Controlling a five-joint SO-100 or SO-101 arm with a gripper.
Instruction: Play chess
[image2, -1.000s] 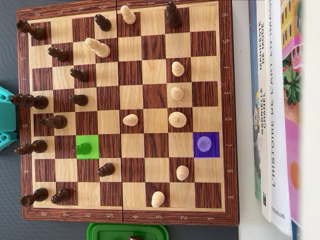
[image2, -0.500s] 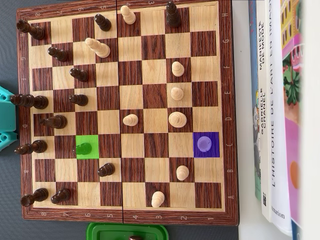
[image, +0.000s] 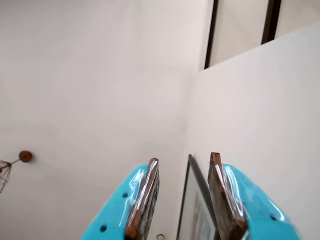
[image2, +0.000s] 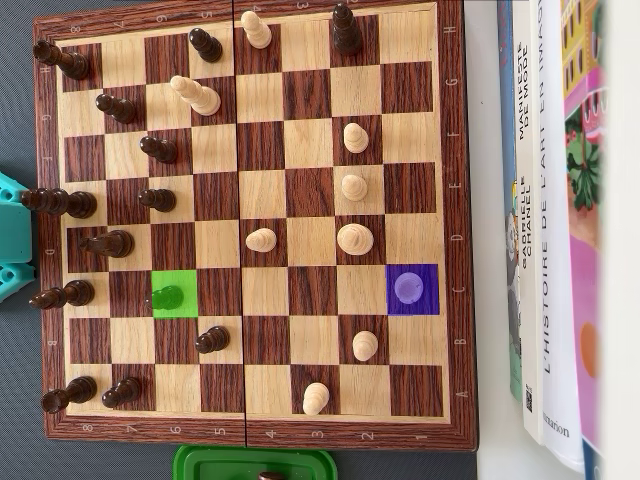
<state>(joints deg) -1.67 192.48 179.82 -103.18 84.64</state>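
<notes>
Overhead view: chessboard (image2: 250, 428) mid-game, piece on green square (image2: 168, 296) left of centre, piece on purple square (image2: 409, 288) near right edge | step: pre-reach, likely move between the marked squares | wrist view: gripper (image: 182, 167) aimed up at wall, narrowly parted, empty | next: swing down over board.

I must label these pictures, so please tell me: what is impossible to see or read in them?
- Green tray, overhead view: cut off by the bottom edge.
- Arm's base, overhead view: cut off at left.
- Gripper, wrist view: open, facing a wall; no chessboard visible there.
- Books: cut off at right.
</notes>
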